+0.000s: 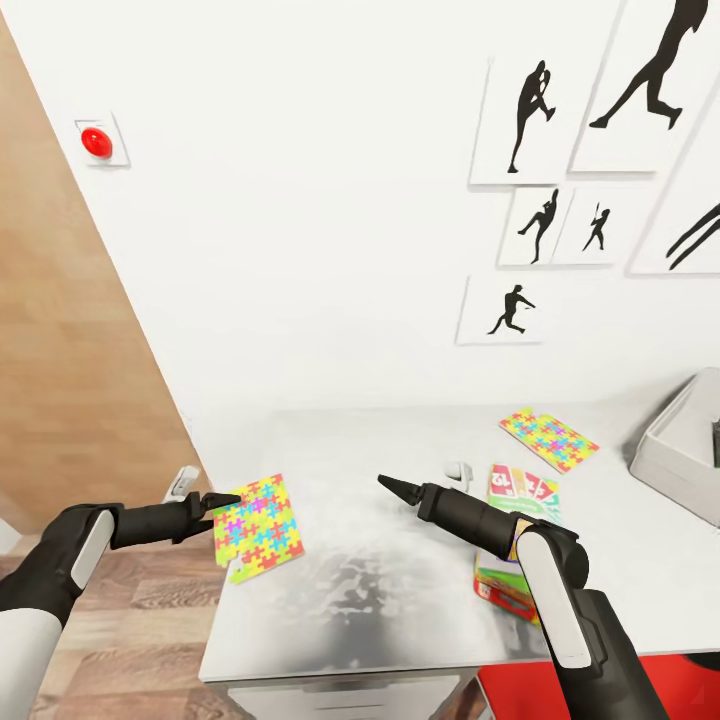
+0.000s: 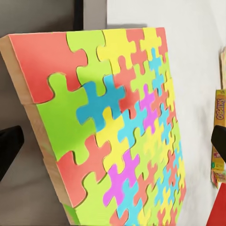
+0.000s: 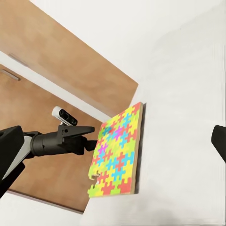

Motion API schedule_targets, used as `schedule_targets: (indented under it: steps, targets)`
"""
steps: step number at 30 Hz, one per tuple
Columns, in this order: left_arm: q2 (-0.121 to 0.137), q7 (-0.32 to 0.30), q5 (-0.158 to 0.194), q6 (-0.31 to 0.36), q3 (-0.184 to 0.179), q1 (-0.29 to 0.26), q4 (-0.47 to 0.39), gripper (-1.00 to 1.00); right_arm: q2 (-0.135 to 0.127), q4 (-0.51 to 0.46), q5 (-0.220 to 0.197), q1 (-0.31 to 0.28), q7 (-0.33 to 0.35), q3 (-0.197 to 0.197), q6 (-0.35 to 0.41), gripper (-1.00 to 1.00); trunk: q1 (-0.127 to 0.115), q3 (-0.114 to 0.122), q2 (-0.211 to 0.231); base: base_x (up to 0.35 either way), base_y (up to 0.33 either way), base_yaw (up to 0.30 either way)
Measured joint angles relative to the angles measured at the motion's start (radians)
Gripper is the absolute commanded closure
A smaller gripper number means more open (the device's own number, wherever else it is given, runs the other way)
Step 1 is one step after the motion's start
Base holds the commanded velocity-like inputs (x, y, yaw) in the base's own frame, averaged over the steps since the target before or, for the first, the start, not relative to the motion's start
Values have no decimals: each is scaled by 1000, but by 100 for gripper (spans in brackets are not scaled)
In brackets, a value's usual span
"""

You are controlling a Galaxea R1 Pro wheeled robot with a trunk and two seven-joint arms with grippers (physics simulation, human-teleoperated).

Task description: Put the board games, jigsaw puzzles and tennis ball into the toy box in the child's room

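Black left tool: my left tool (image 1: 228, 500) sits at the near-left edge of the worktop (image 1: 400, 600), its fingertips at the left rim of the near jigsaw puzzle (image 1: 258, 526). The right wrist view shows the puzzle lying flat with the tips at its rim; they are wide open around it, not yet closed on it.
Near puzzle: lying flat on the pale worktop, overhanging the left edge, its wooden backing and coloured pieces close before the left wrist camera (image 2: 117, 127).
Right tool: my right tool (image 1: 392, 486) hovers over the middle of the worktop, pointing toward the puzzle, fingers wide open and holding nothing.
Other toys: the second jigsaw puzzle (image 1: 548, 438) lies flat further back; the thick red-yellow-green board game (image 1: 518, 500) stands just behind my right forearm.
Toy box: grey tray (image 1: 672, 445) at the far right of the worktop, well apart from the near puzzle.
Step in hand: bringing my open left gripper to the first puzzle's overhanging rim to grasp it.
Next move: I reckon it calls for carrying the puzzle rightward across the worktop, over the game box and my own right arm, then letting go above the tray.
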Motion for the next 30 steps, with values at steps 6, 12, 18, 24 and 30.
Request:
schedule_targets:
  steps: [6, 12, 18, 24, 30]
  targets:
    - [0, 0, -1, 0, 0, 0, 0, -100, 0, -1, 0, 0, 0, 0, 0, -100, 0, 0, 0, 0, -62, 0]
    - [0, 0, 0, 0, 1, 0, 0, -100, 0, -1, 0, 0, 0, 0, 0, -100, 0, 0, 0, 0, -6, 0]
    - [0, 2, 10, 5, 1, 0, 0, 100, 0, 0, 0, 0, 0, 0, 0, -100, 0, 0, 0, 0, 0, 0]
    - [1, 1, 17, 7, 3, 0, -1, 100, 0, 0, 0, 0, 0, 0, 0, -100, -4, 3, 7, 0, 0, 0]
    - [1, -1, 11, 4, 1, 0, 0, 100, 0, 0, 0, 0, 0, 0, 0, -100, -27, 22, 49, 0, 0, 0]
